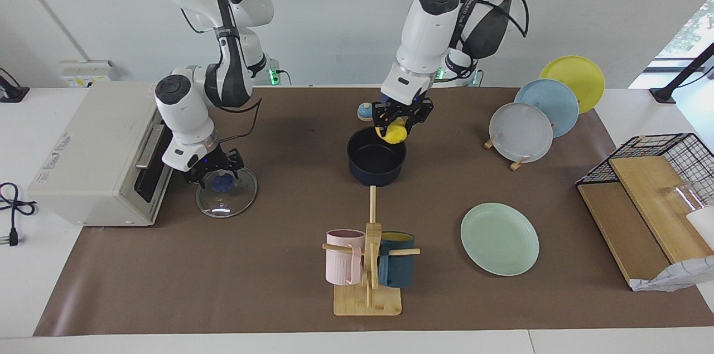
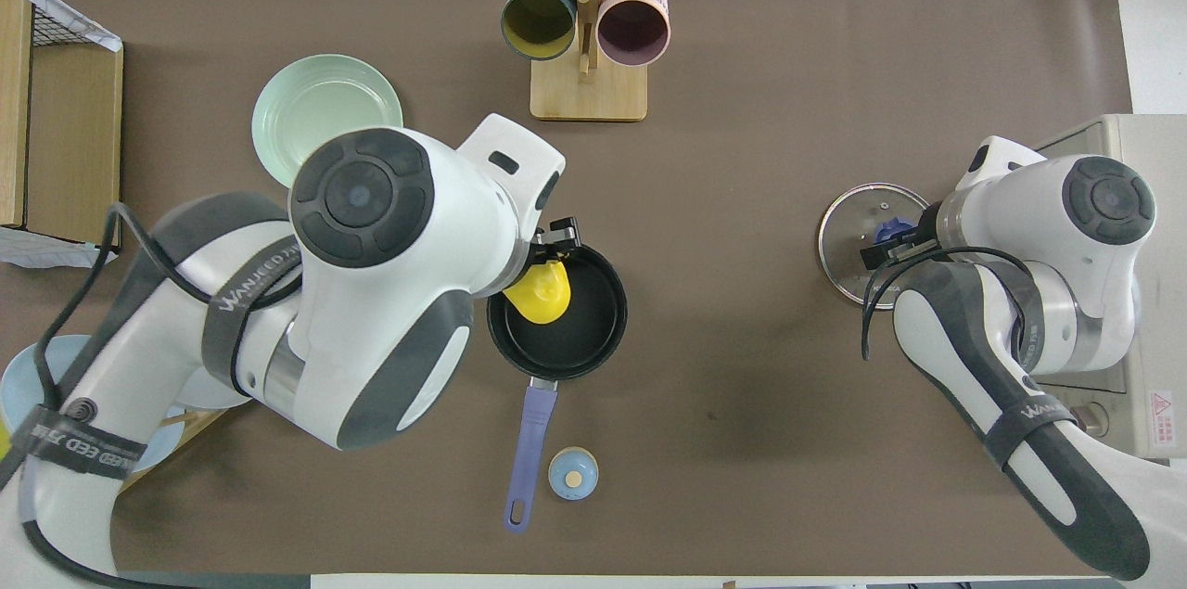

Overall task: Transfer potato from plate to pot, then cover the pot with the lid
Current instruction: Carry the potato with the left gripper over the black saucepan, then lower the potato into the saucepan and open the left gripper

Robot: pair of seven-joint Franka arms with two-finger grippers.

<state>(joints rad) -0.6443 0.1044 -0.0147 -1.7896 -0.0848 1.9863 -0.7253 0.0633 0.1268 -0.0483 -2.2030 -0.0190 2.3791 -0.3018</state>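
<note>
My left gripper (image 1: 397, 124) is shut on the yellow potato (image 1: 393, 134) and holds it well above the rim of the dark blue pot (image 1: 375, 163). In the overhead view the potato (image 2: 538, 294) hangs over the pot's black inside (image 2: 580, 325), at the edge toward the left arm's end. The mint-green plate (image 1: 499, 239) lies empty, farther from the robots than the pot. My right gripper (image 1: 216, 174) is low over the blue knob of the glass lid (image 1: 226, 198), which rests on the mat in front of the oven.
A mug rack (image 1: 368, 265) with a pink and a dark teal mug stands farther out than the pot. A small blue bell (image 1: 365, 112) sits nearer the robots beside the pot's handle (image 2: 529, 441). Upright plates (image 1: 521, 132), a wire basket (image 1: 664, 161) and a toaster oven (image 1: 95, 159) line the ends.
</note>
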